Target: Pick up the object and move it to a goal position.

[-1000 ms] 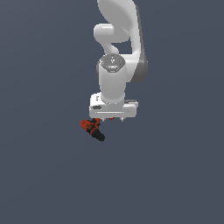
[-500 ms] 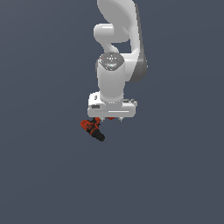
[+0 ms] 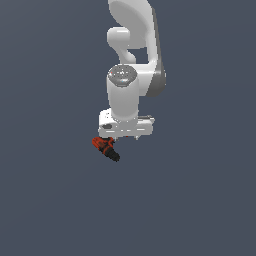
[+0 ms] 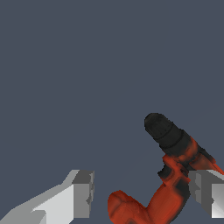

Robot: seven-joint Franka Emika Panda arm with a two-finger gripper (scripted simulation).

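The object is a small red-orange and black drill (image 3: pixel 106 148) with a stubby black end. It lies on the grey floor just below the white hand, toward the exterior view's left. In the wrist view the drill (image 4: pixel 175 175) lies between my two fingers, close against one fingertip (image 4: pixel 205 192) and well apart from the other (image 4: pixel 82 192). My gripper (image 4: pixel 143 194) is open, with the jaws wide apart and nothing held. In the exterior view the gripper (image 3: pixel 121 137) is mostly hidden under the hand, right above the drill.
The plain grey floor (image 3: pixel 200 200) spreads out all around. The white arm (image 3: pixel 130 60) rises behind the hand. No other objects or goal marker show.
The hand has shifted slightly toward the exterior view's left and a little lower, closer over the drill. The drill has not moved.
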